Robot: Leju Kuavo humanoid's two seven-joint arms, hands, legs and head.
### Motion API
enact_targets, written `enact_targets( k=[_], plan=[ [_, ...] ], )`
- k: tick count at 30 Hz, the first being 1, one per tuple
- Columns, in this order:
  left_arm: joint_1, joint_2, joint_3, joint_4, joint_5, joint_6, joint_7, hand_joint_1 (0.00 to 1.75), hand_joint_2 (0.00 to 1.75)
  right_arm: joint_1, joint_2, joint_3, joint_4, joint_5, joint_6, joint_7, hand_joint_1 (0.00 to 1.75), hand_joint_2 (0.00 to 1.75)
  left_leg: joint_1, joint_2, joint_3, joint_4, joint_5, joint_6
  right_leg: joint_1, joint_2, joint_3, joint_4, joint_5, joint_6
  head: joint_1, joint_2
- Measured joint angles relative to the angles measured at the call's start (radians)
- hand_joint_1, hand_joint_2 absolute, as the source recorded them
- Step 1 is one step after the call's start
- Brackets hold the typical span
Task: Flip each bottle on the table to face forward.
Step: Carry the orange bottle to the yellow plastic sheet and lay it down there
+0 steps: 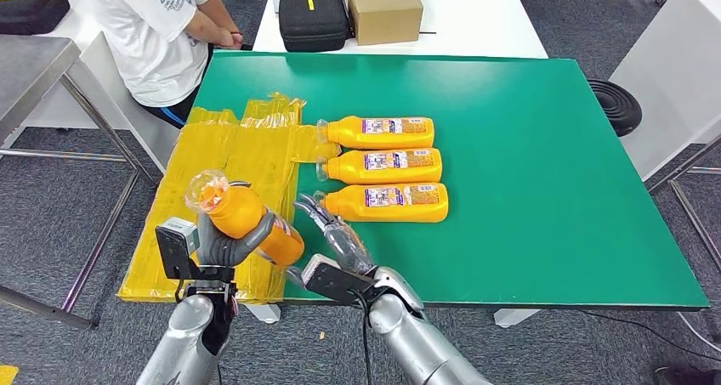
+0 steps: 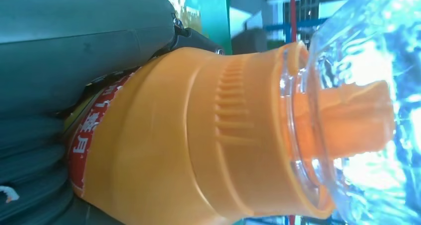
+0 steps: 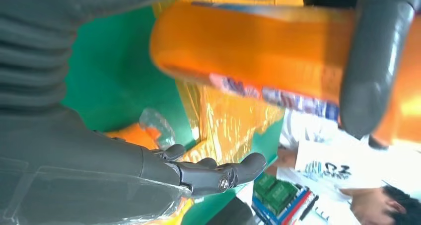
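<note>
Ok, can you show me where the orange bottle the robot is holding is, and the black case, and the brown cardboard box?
orange plastic bottle in the left hand [image 1: 246,215], head view, on its orange body
black zipped case [image 1: 313,17], head view, on its top face
brown cardboard box [image 1: 384,7], head view, on its top face

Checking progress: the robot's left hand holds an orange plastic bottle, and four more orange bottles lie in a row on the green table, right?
Not quite: three orange plastic bottles lie in a row on the green table, not four, as the head view shows. The left hand does hold an orange bottle.
</note>
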Motion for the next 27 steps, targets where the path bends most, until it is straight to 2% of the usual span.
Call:
enact_targets(
  k=[6,10,17,21,25,27],
  plan=[
    [0.0,0.005,0.017,-0.005,-0.069,0.07,-0.007,1.75,1.75,0.029,-0.014,-0.013,-0.068,-0.006,-0.02,0.002,0.0,0.0,0.0,0.0,0.0,0.0,0.0,0.0,0.0,0.0,0.0,0.0,0.0,0.0,0.0,0.0],
    [-0.005,0.029,0.047,-0.036,-0.197,0.124,0.005,1.75,1.75,0.078,-0.031,-0.035,-0.168,-0.011,-0.036,0.012,0.0,0.0,0.0,0.0,0.0,0.0,0.0,0.0,0.0,0.0,0.0,0.0,0.0,0.0,0.0,0.0],
    [-0.015,0.066,0.102,-0.09,-0.326,0.118,0.045,1.75,1.75,0.143,-0.057,-0.076,-0.312,-0.007,-0.034,0.028,0.0,0.0,0.0,0.0,0.0,0.0,0.0,0.0,0.0,0.0,0.0,0.0,0.0,0.0,0.0,0.0],
    [-0.034,0.116,0.101,-0.098,-0.56,0.118,0.131,1.75,1.75,0.184,-0.067,-0.115,-0.392,-0.012,-0.05,0.028,0.0,1.75,0.0,0.0,0.0,0.0,0.0,0.0,0.0,0.0,0.0,0.0,0.0,0.0,0.0,0.0],
    [-0.073,0.213,0.084,-0.081,-0.832,0.045,0.223,1.74,1.75,0.234,-0.083,-0.177,-0.464,-0.018,-0.052,0.028,0.0,1.75,0.0,0.0,0.0,0.0,0.0,0.0,0.0,0.0,-0.001,0.0,0.0,0.0,0.0,0.0],
    [-0.101,0.272,0.059,-0.052,-0.915,-0.028,0.24,1.63,1.75,0.246,-0.09,-0.204,-0.476,-0.014,-0.051,0.026,0.0,1.75,0.0,0.001,0.0,0.0,0.0,0.0,0.0,0.001,-0.002,0.001,0.0,0.0,0.0,0.0]
  ],
)
